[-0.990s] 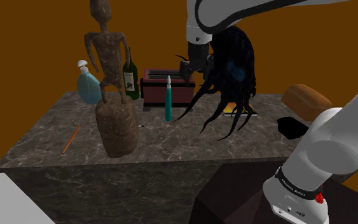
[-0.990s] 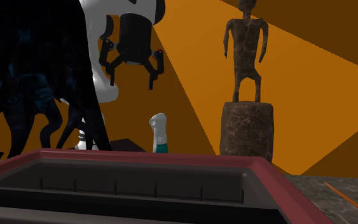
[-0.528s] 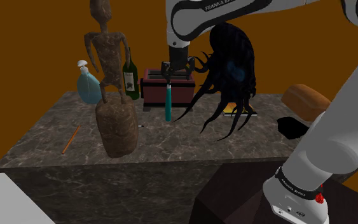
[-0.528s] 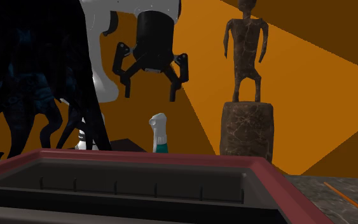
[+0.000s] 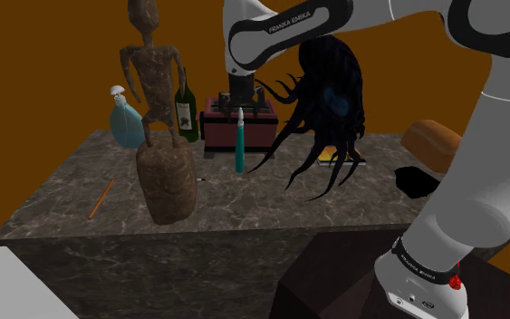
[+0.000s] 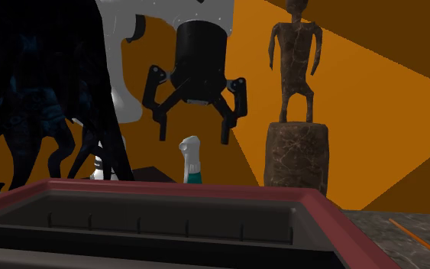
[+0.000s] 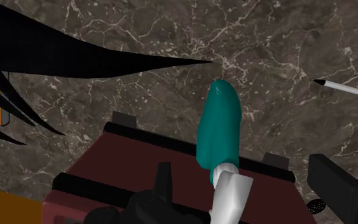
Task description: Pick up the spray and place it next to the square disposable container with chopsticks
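Hovering above the teal spray (image 6: 192, 164), hand (image 6: 194, 137) open, fingers spread either side of the white cap, clear of it. Spray upright on the marbled counter (image 5: 244, 204), just beside the maroon toaster.

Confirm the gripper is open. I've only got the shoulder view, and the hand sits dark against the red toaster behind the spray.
Observer: Open. In the second exterior view the gripper has its fingers spread, tips about level with the top of the spray.
Operator: Any contact with it?
Observer: None. The wrist view shows the spray's white head between the fingers with a gap on each side, nearer one finger than the other.
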{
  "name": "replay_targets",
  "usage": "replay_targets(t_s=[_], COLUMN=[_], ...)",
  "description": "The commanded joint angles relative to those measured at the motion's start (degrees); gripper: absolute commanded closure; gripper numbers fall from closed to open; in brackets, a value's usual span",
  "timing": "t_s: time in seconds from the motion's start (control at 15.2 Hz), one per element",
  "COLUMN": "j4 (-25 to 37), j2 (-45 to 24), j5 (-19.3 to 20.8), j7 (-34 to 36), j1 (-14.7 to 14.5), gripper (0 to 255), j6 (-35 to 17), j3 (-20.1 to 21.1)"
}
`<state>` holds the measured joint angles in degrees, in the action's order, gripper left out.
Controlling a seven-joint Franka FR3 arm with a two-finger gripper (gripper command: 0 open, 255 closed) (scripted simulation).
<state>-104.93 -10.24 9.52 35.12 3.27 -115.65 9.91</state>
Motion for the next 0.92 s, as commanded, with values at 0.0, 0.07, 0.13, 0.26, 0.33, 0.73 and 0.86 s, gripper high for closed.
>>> replay_targets(t_s=[0.0,0.07,0.13,0.26,0.33,0.73,0.86], j4=[-0.9,-1.3,-2.0,-2.0,-2.0,-2.0,-2.0], j2=[-0.5,-0.7,-1.2,-1.2,-1.2,-1.2,-1.2], j5=[0.2,0.3,0.5,0.5,0.5,0.5,0.5], j7=[0.2,0.2,0.4,0.4,0.4,0.4,0.4], j1=[0.1,0.1,0.1,0.1,0.1,0.1,0.1], gripper=[0,0,0,0,0,255,255], j6=[-1.4,-2.1,-3.2,-3.2,-3.2,-3.2,-3.2], j3=[-0.1,-0.1,-0.2,-0.2,-0.2,-0.2,-0.2])
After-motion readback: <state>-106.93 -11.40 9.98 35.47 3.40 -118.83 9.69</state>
